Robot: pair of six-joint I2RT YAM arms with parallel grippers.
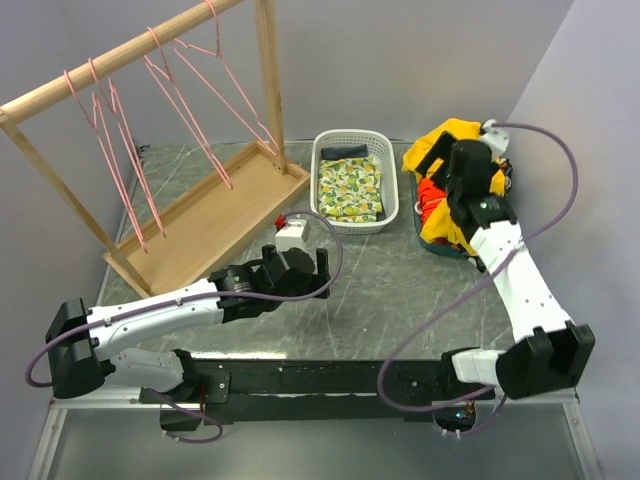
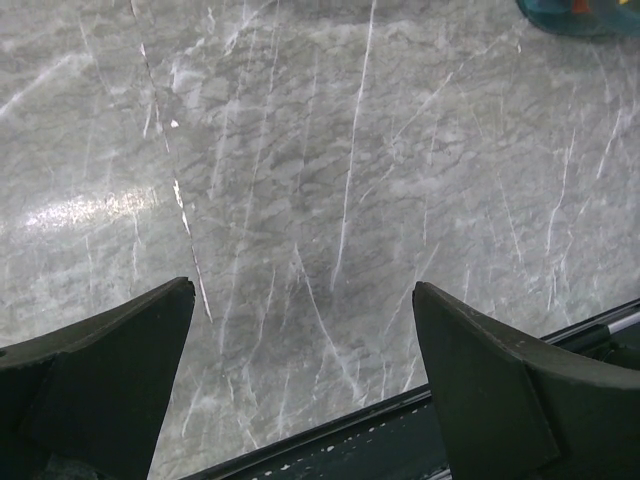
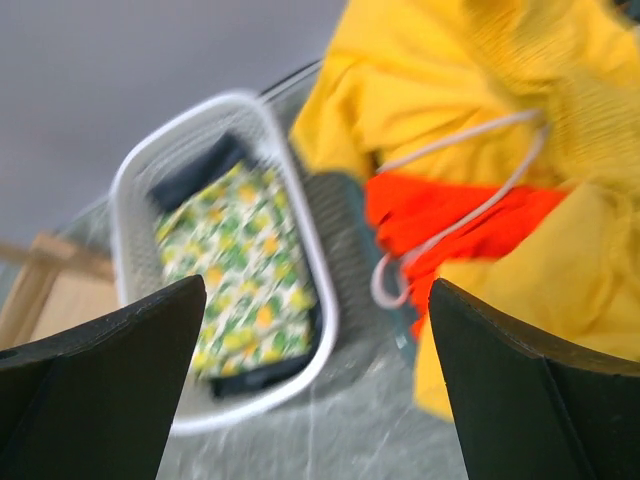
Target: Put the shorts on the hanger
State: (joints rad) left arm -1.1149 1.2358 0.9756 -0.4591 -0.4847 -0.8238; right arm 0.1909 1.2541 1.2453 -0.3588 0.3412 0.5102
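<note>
The yellow shorts (image 1: 452,134) lie bunched in a teal bin (image 1: 436,247) at the back right, over an orange-red cloth (image 1: 432,196). In the right wrist view the shorts (image 3: 430,90) fill the upper right, with a white drawstring (image 3: 452,196) across the orange-red cloth (image 3: 455,222). My right gripper (image 1: 432,158) hovers over the pile, open and empty (image 3: 317,285). Several pink wire hangers (image 1: 190,105) hang on a wooden rail at the back left. My left gripper (image 1: 322,275) is low over the marble table, open and empty (image 2: 302,288).
A white basket (image 1: 318,172) with a lemon-print cloth (image 1: 351,187) stands at the back centre; it also shows in the right wrist view (image 3: 320,290). The wooden rack's base board (image 1: 215,215) lies at left. A small white camera is mounted on the left arm near the gripper.
</note>
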